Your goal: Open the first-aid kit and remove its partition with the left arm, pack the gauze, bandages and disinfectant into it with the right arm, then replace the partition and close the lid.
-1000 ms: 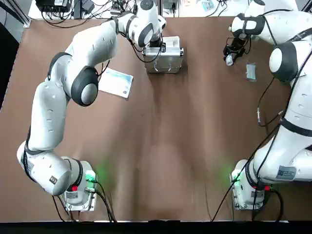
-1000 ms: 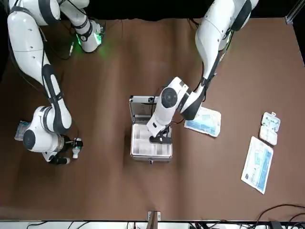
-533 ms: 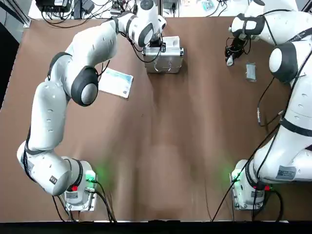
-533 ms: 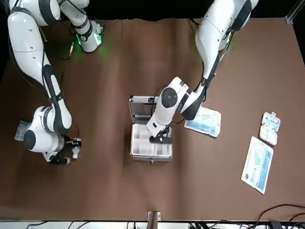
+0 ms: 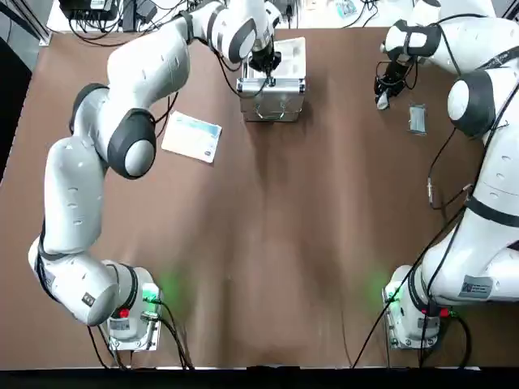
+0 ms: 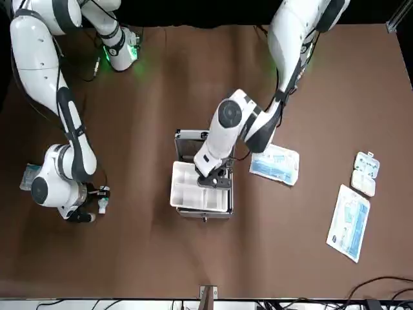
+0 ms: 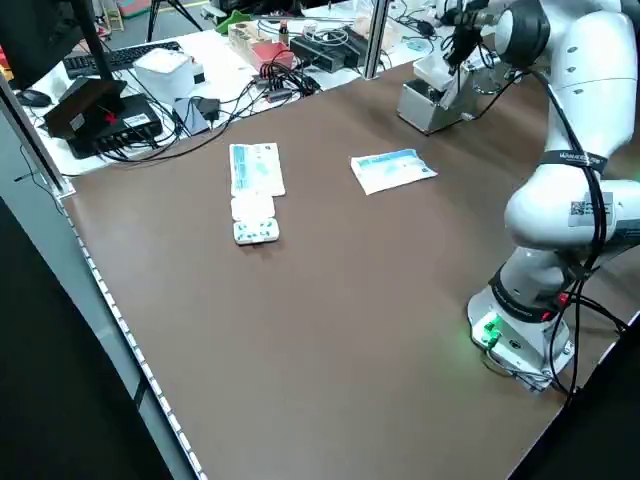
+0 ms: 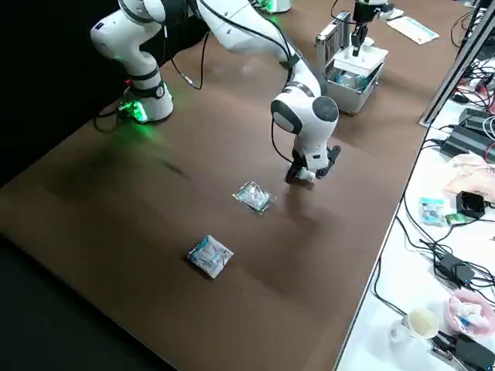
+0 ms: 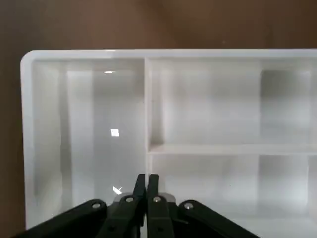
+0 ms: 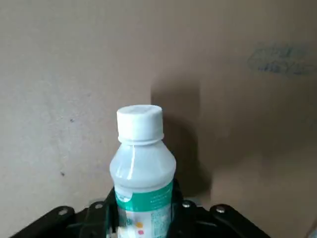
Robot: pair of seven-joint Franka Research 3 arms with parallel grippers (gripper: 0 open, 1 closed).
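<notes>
My left gripper (image 6: 213, 177) is shut on an inner wall of the partition (image 6: 191, 188), a pale cream compartment tray. The tray hangs just above the open silver case (image 6: 205, 210) and juts out past one side of it. In the left wrist view the fingers (image 9: 140, 186) pinch the tray (image 9: 208, 104) at its dividing wall. The lid (image 6: 193, 143) stands open on the side nearer me. My right gripper (image 5: 382, 97) is at the table's far right, shut on the disinfectant (image 10: 143, 158), a small white bottle held tilted, cap down, just above the table.
A white-and-blue printed packet (image 5: 192, 136) lies left of the case. A slim box (image 6: 348, 223) and a small blister pack (image 6: 364, 173) lie further left. A blue-grey packet (image 5: 417, 119) is beside the right gripper, and another wrapped packet lies nearby.
The left gripper has lifted the partition up out of the case and shifted it slightly toward the robot's right. The right gripper with the bottle has barely moved.
</notes>
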